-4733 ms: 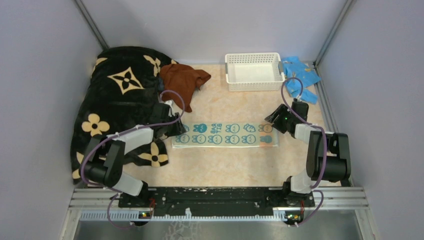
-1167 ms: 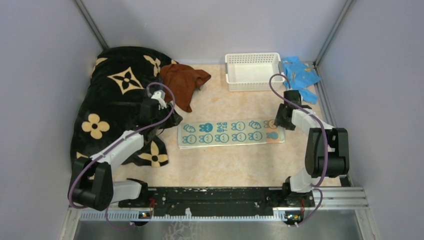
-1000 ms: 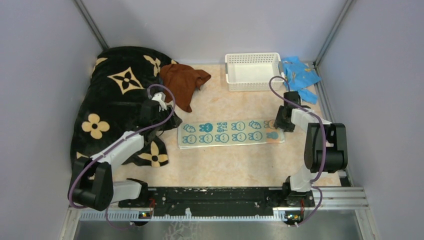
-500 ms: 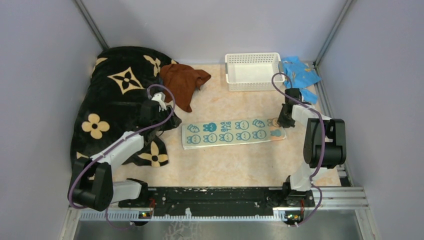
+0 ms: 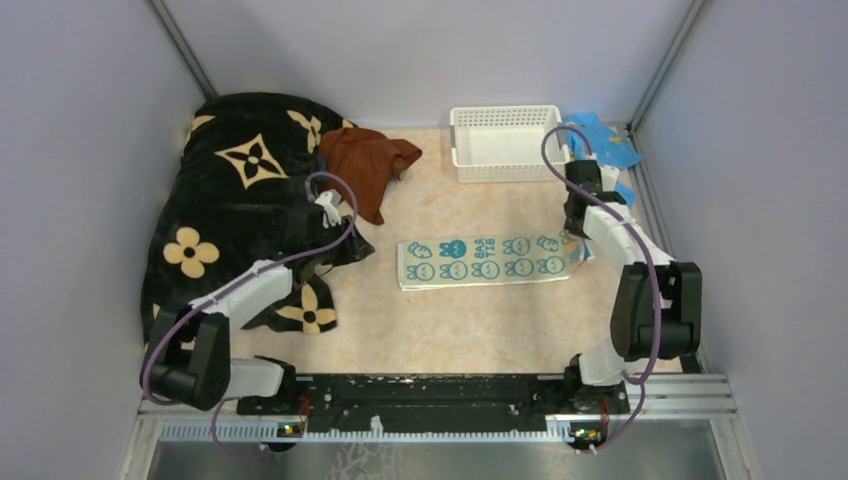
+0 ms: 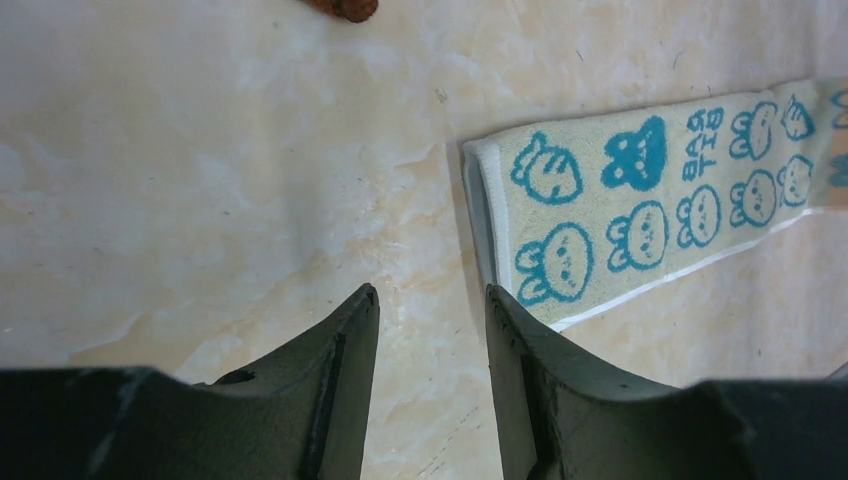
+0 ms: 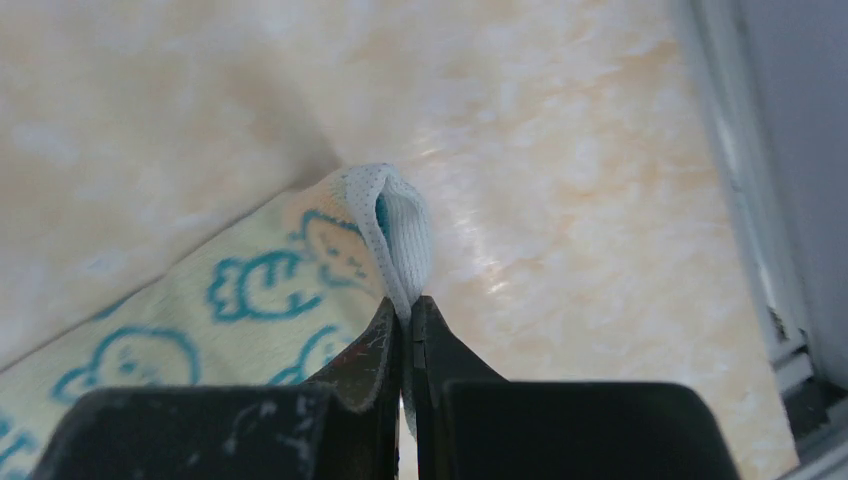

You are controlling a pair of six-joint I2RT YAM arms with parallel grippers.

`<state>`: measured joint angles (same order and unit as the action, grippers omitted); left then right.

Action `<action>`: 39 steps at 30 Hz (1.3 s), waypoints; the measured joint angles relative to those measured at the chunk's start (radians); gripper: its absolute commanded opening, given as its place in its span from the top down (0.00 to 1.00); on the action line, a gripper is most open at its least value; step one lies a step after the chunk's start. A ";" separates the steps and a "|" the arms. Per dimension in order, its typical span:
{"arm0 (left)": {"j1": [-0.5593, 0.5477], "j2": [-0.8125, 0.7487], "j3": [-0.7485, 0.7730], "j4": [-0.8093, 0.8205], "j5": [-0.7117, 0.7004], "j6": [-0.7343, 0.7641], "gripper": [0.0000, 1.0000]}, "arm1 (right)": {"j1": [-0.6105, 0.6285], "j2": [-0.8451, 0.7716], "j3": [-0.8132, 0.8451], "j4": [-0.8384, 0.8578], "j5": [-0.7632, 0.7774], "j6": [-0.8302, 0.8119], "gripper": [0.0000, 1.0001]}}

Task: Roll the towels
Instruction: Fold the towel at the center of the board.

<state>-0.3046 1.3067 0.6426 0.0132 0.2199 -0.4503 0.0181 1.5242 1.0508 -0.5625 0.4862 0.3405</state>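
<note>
- Marbled beige bench (image 5: 470, 330) is seen between grey walls.
- Patterned towel (image 5: 485, 260) is spread mid-bench, and its raised right end is pinched tight by the right gripper (image 7: 405, 308).
- Left gripper (image 6: 430, 300) is held parted and empty, just off the towel's left end.
- Rust-brown towel (image 5: 365, 165) is seen crumpled against the blanket (image 5: 230, 190).

Teal-and-white bunny-print towel (image 5: 488, 261), rust-brown towel (image 5: 366, 166), black tan-flowered blanket (image 5: 232, 195), white basket (image 5: 503, 173)

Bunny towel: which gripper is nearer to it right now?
Right. The right gripper is shut on the right end of the teal-and-white bunny towel. The left gripper is open, just off its left end, not touching.
</note>
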 measured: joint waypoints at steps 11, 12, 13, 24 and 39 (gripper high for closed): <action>-0.063 0.133 -0.010 0.084 0.114 -0.077 0.52 | 0.329 -0.008 0.032 -0.044 -0.361 0.092 1.00; -0.071 0.145 -0.010 0.093 0.121 -0.085 0.52 | 0.354 -0.008 0.036 -0.044 -0.392 0.109 1.00; -0.079 0.155 -0.010 0.102 0.125 -0.094 0.52 | 0.375 -0.007 0.041 -0.042 -0.418 0.124 1.00; -0.115 0.259 -0.010 0.166 0.136 -0.142 0.63 | 0.555 0.156 0.228 -0.005 -0.531 0.241 1.00; -0.125 0.315 -0.016 0.220 0.154 -0.160 0.86 | 0.677 0.257 0.265 0.074 -0.428 0.407 1.00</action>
<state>-0.4294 1.6222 0.6270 0.2329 0.3737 -0.6102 0.6952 1.7809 1.3155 -0.4881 0.0586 0.7479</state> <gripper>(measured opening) 0.155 0.020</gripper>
